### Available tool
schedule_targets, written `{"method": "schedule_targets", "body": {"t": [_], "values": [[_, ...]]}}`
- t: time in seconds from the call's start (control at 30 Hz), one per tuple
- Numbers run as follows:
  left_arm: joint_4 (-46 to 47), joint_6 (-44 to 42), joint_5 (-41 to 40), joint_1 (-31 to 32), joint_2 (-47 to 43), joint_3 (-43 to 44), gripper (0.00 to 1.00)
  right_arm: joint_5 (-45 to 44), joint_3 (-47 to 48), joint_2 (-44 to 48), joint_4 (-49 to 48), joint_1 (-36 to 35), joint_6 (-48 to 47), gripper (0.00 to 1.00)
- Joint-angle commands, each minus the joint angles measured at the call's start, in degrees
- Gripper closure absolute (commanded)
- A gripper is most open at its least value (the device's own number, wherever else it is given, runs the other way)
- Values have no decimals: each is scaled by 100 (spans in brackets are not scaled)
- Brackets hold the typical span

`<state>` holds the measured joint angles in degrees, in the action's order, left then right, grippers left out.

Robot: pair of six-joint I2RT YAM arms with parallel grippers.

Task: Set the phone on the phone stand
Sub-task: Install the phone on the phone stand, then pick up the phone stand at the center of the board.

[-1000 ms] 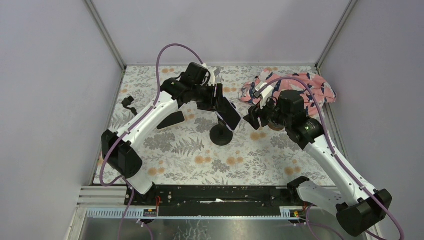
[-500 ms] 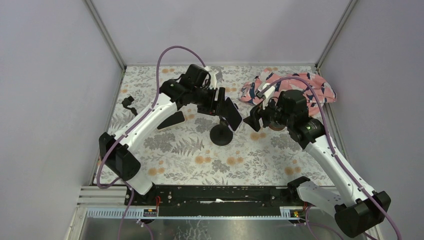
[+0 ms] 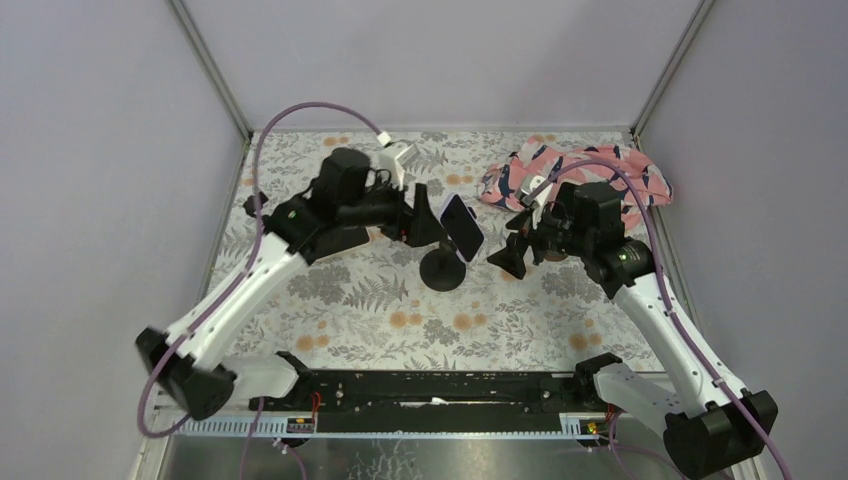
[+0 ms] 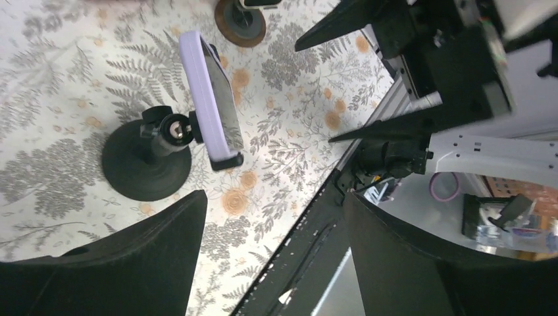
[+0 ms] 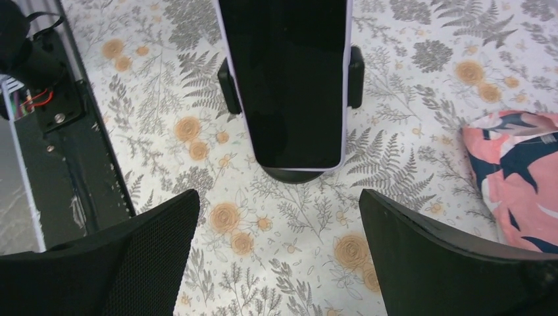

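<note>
The phone (image 3: pixel 462 226), dark-screened in a lilac case, sits tilted in the clamp of the black phone stand (image 3: pixel 441 272), whose round base rests on the floral table. My left gripper (image 3: pixel 425 218) is open just left of the phone and apart from it. In the left wrist view the phone (image 4: pixel 214 99) and stand (image 4: pixel 146 164) lie beyond my open left gripper (image 4: pixel 275 197). My right gripper (image 3: pixel 508 240) is open on the phone's right. The right wrist view shows the phone (image 5: pixel 286 79) face-on, its clamp arms (image 5: pixel 227 85) at both sides, ahead of my empty right gripper (image 5: pixel 279 197).
A pink patterned cloth (image 3: pixel 585 175) lies at the back right. A brown round thing (image 4: pixel 240 20) sits under the right arm. A small black piece (image 3: pixel 258 208) lies at the left edge. A black rail (image 3: pixel 440 390) runs along the near edge.
Both grippers have opened and drawn back from the phone, the left arm pulling away to the left. The phone stays on the stand on its own.
</note>
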<state>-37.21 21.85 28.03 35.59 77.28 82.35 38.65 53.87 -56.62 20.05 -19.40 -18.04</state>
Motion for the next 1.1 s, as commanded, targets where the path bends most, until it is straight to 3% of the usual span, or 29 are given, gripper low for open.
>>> {"method": "schedule_targets", "body": {"t": [0.0, 0.1, 0.23, 0.4, 0.5, 0.63, 0.83, 1.07], "values": [[2215, -438, -277, 9, -1384, -1460, 16, 926, -142, 116, 345, 264, -508, 0], [3976, -512, -547, 6, -2379, -3047, 2, 1173, -223, 131, 489, 496, -727, 0], [5965, -253, -1099, 2, -3102, -4859, 1, 1420, -332, 103, 664, 834, -1032, 0], [8265, 260, -1386, 13, -2675, -6199, 1, 1833, -557, 90, 848, 1270, -1486, 0], [9315, -154, -1384, 74, -2185, -6729, 1, 2068, -936, 101, 770, 1434, -1907, 0], [10019, -1023, -1264, 217, -1381, -7025, 1, 2132, -1445, 84, 753, 1566, -2600, 0], [11404, -1768, -1355, 332, 176, -7106, 9, 1983, -1428, 21, 745, 1693, -2625, 0], [11957, -1916, -1346, 342, 1846, -6274, 33, 1832, -1362, -57, 770, 1807, -2608, 0]]}}
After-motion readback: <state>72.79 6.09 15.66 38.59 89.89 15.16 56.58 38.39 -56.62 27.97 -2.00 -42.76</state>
